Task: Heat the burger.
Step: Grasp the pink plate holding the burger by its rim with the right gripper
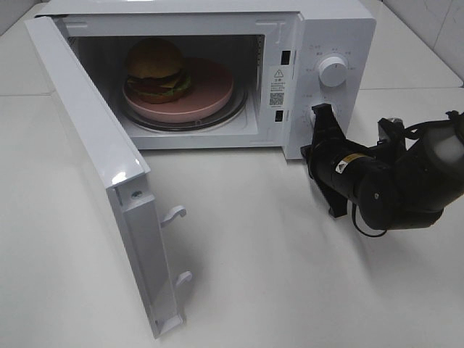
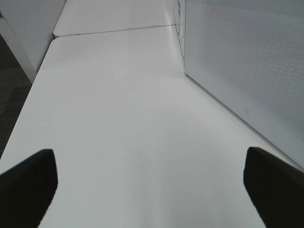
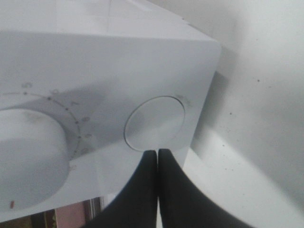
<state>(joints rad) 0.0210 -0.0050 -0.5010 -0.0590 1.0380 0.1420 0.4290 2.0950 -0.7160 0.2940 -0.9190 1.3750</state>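
While my right gripper (image 3: 157,155) was clamped shut, both dark fingers pressed together with no gap, its tips met the edge of the round button (image 3: 154,122) on the microwave (image 1: 341,29) control panel. Whether they were really pushing it, I couldn't tell. From up high the tips sat against the panel below the white dial (image 1: 333,71), and the arm's black body hid the button altogether.

Over to the burger (image 1: 156,69): it sat inside the cavity on the salmon-pink plate (image 1: 214,90), towards the plate's left side, with the plate on the glass turntable (image 1: 241,109). Its far side was out of sight. The door (image 1: 87,130) stood swung wide open across the white table (image 1: 254,254).

My left gripper (image 2: 152,187) didn't show in the high view at all. Its own camera caught only two dark fingertips (image 2: 28,185), cut off at the frame corners and spread wide, with nothing between them but bare tabletop. Beside them ran a white dotted panel (image 2: 237,61) — which face of the microwave it was, I couldn't make out.
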